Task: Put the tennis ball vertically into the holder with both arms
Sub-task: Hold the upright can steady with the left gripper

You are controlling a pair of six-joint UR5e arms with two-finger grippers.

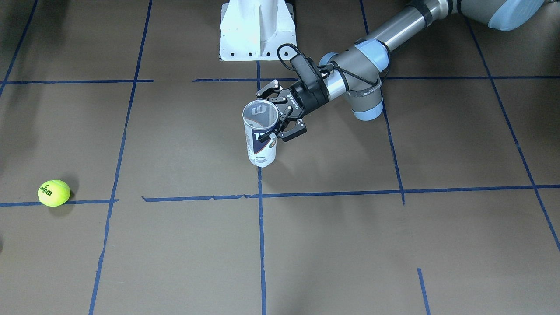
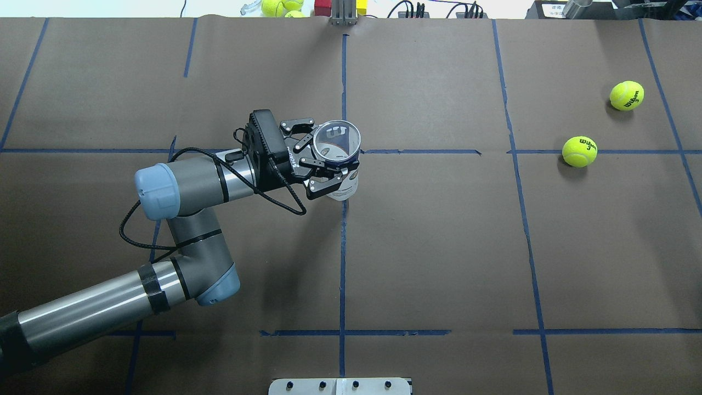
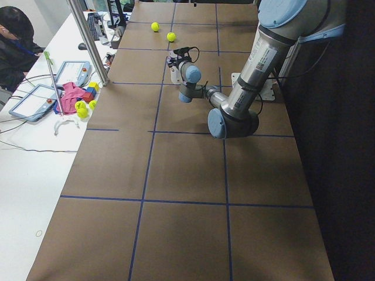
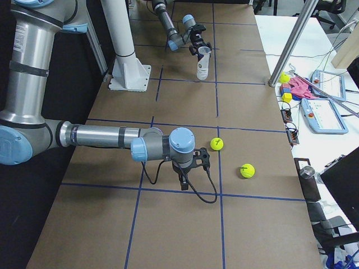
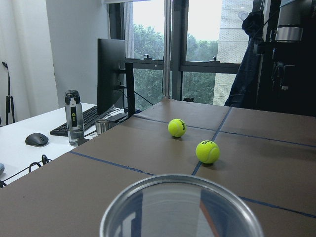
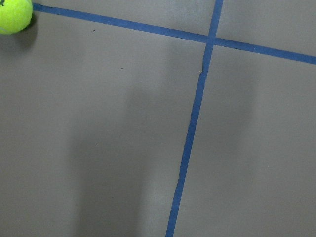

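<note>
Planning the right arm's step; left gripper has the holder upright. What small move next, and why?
Probably slide the right gripper toward the nearer tennis ball: its wrist view catches a ball only at the top-left corner, so it is not centred for a grasp. The left gripper holds the holder upright.

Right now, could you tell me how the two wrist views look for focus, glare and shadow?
Left wrist view: the holder rim fills the bottom edge, blurred; the windows behind are bright, yet the tennis ball and a second ball are sharp. Right wrist view: evenly lit, a broad soft shadow lies across the table, and the tennis ball is cropped at the top-left corner.
</note>
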